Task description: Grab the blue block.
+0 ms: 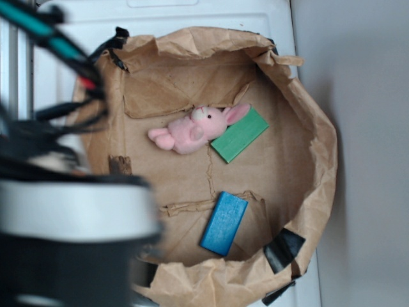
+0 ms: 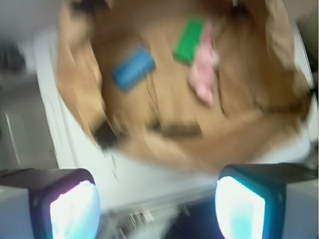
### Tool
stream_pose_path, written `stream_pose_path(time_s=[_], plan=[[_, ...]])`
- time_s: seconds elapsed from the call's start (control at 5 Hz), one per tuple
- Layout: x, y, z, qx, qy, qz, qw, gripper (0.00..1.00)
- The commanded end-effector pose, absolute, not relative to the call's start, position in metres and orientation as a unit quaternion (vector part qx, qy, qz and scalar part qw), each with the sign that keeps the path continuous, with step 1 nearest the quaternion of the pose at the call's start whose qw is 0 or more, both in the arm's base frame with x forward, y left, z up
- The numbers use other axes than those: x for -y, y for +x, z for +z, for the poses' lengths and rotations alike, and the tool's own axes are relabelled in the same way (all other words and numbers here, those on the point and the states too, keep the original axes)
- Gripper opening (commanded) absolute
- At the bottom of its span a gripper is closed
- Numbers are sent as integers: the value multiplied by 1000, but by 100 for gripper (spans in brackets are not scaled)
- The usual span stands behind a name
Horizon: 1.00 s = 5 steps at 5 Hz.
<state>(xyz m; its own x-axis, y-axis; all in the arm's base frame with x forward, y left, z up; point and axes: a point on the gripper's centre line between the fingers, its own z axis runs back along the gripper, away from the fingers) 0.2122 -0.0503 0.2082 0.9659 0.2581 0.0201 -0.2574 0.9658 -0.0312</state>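
Observation:
The blue block (image 1: 223, 222) lies flat on the floor of a crumpled brown paper bag (image 1: 307, 115), near its front wall. The blurred wrist view shows the same blue block (image 2: 133, 67) far ahead, up and to the left. My gripper (image 2: 157, 209) hangs high above and outside the bag, over the white surface. It is open, its two glowing pads wide apart with nothing between them. In the exterior view the arm (image 1: 64, 211) is a dark blur filling the lower left, and the fingers are not distinguishable there.
A pink plush bunny (image 1: 192, 130) lies in the middle of the bag, with a green flat block (image 1: 239, 135) touching its right side. Black tape patches (image 1: 284, 248) mark the bag's rim. The bag rests on a white appliance top (image 1: 96, 25).

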Motion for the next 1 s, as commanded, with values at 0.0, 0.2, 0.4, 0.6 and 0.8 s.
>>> stream_pose_path(time_s=[0.0, 0.2, 0.4, 0.6, 0.8], plan=[[35, 238, 215, 87, -45, 203, 974, 100], [35, 238, 215, 87, -45, 203, 974, 100], [23, 231, 194, 66, -45, 294, 952, 100], [14, 236, 169, 60, -52, 350, 934, 100], [9, 258, 152, 65, -52, 371, 925, 100]])
